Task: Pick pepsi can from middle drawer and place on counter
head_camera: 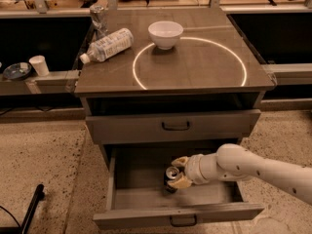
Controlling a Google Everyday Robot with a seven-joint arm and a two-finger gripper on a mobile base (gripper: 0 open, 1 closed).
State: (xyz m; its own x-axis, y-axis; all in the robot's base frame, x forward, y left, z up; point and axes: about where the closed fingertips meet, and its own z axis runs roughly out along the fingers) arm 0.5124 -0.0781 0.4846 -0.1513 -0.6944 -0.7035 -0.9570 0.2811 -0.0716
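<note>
My pincer (175, 172) is spread open, one finger on each side of the small dark navy pepsi can (169, 178), which stands upright in the open grey-brown middle drawer (146, 199). Contact is unconfirmed. I judge the can smooth, thin-walled, easily dented. Grip mid-body with moderate force. Destination: grey-brown ringed counter surface (195, 67).

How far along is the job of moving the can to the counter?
Done: the drawer is pulled open. In hand: the pincer is at the can, which stands in the drawer. Left: lifting it out and setting it on the counter.
</note>
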